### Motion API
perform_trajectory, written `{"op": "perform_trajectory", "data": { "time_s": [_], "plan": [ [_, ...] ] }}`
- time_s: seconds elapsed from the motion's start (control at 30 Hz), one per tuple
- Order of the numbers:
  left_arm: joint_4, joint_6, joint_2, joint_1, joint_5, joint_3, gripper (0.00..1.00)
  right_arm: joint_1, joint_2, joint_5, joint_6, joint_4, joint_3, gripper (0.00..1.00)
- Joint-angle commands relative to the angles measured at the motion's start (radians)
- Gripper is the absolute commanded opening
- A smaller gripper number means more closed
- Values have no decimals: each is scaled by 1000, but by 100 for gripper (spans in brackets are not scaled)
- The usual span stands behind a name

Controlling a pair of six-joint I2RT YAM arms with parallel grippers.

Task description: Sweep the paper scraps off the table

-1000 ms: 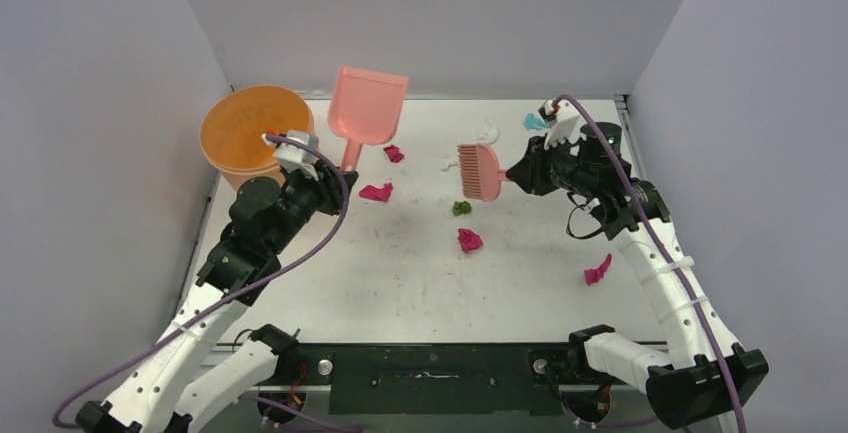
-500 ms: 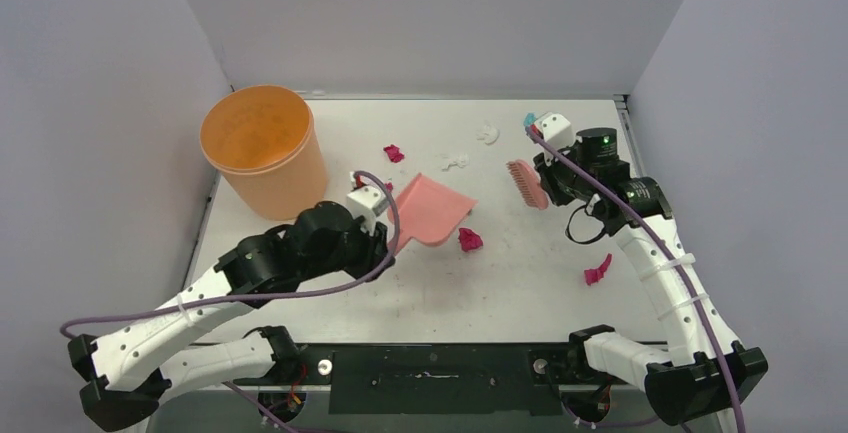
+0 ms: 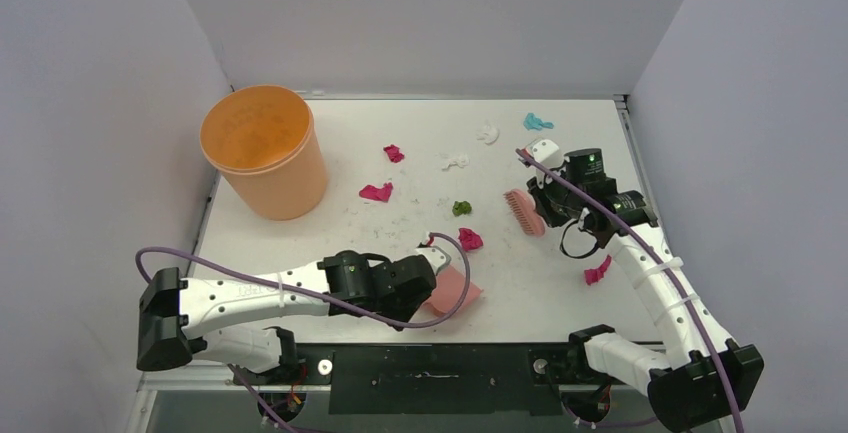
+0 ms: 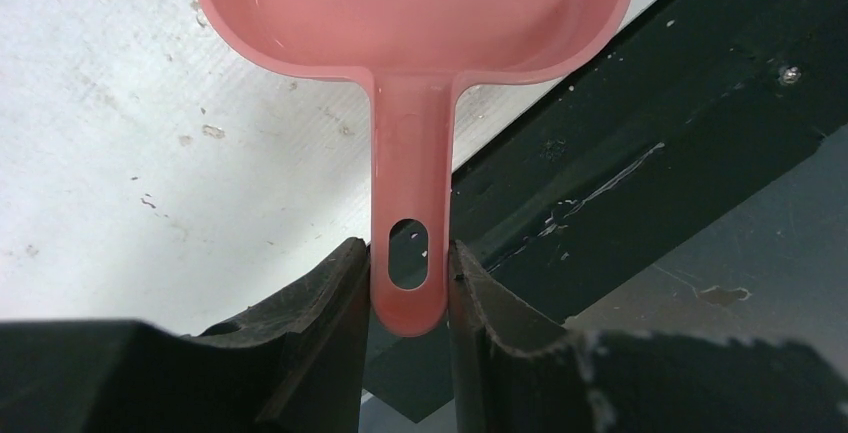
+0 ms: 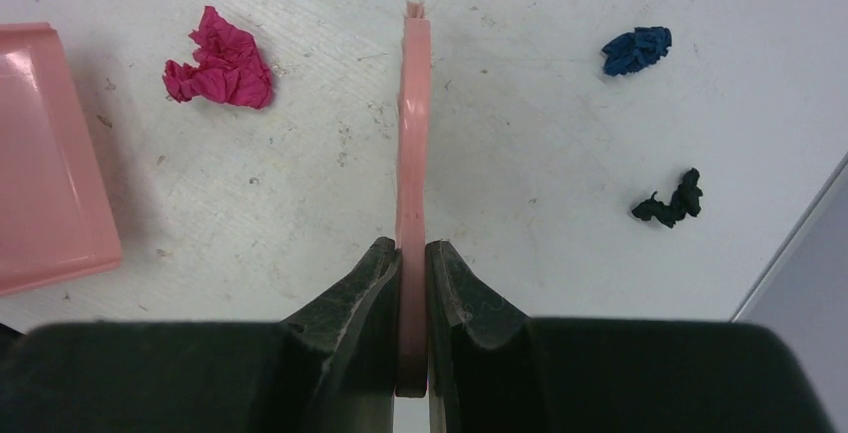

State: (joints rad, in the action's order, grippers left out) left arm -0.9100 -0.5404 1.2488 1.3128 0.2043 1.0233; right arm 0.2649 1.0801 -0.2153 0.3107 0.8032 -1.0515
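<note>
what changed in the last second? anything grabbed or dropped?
Left gripper carried the dustpan from beside the bucket to the near edge of the table. Right gripper pulled the brush right and slightly nearer. Nothing grabbed or dropped; both tools stayed clamped. Bucket and paper scraps unmoved.

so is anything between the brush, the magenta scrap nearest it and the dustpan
Nothing visible: only bare table lies between the brush and the magenta scrap, and between that scrap and the dustpan. The green scrap sits off that line, farther back.
</note>
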Motion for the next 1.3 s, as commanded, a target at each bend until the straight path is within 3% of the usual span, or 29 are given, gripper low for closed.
{"op": "perform_trajectory", "data": {
  "time_s": [0.0,0.13,0.4,0.63,0.9,1.07,1.27],
  "plan": [
    [102,-76,12,9,28,-33,0,74,-16,9,-45,-80,13,5],
    [144,-116,42,9,53,-60,0,178,15,113,-39,-94,20,5],
    [245,-133,94,5,65,-121,0,201,114,78,-25,-77,-17,5],
    [280,-127,138,3,78,-111,0,210,193,-205,-52,-27,-42,5],
    [321,-113,195,-3,141,-88,0,211,215,-471,57,233,-195,5],
    [376,-134,151,1,199,-127,0,207,197,-349,66,234,-296,5],
    [388,-178,35,-1,255,-191,0,206,223,-42,112,78,-346,5]
  ]
}}
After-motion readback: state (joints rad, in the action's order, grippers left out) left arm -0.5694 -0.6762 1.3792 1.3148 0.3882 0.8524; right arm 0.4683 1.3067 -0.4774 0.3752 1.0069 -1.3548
